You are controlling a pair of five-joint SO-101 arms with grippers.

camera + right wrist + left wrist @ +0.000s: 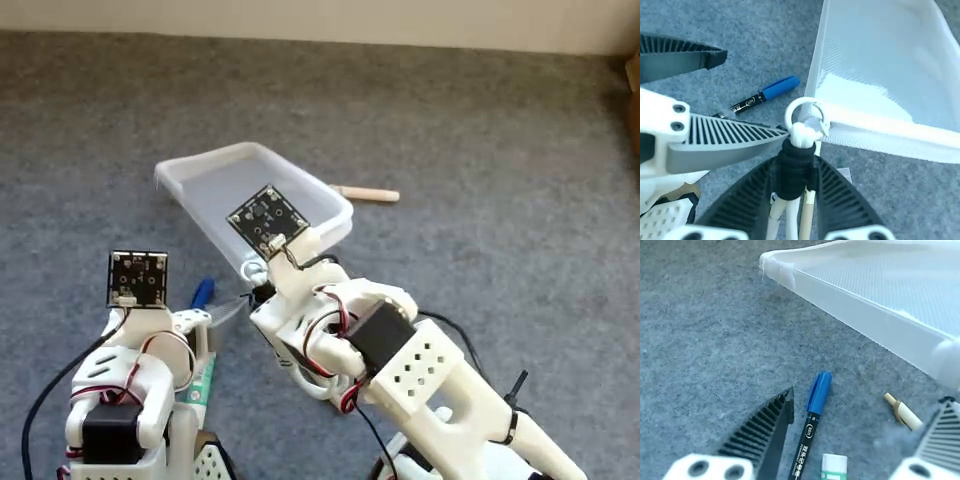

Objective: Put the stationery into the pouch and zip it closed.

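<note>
The translucent white mesh pouch (250, 190) lies open-side-up on the grey carpet; its wall (875, 325) runs past the left gripper. My right gripper (796, 160) is shut on the pouch's black zipper pull (794, 172), which ends in a white ring (805, 116). My left gripper (867, 400) hangs open just above the carpet beside the pouch's near corner. Between its fingers (765, 435) lie a blue marker (812, 415), a green-and-white item (834, 467) and a small cream piece (902, 412). The blue marker (203, 293) also peeks out between the two arms.
A wooden stick (365, 193) lies on the carpet to the right of the pouch. The two arms stand close together at the pouch's near corner. Open carpet stretches to the left, right and far side.
</note>
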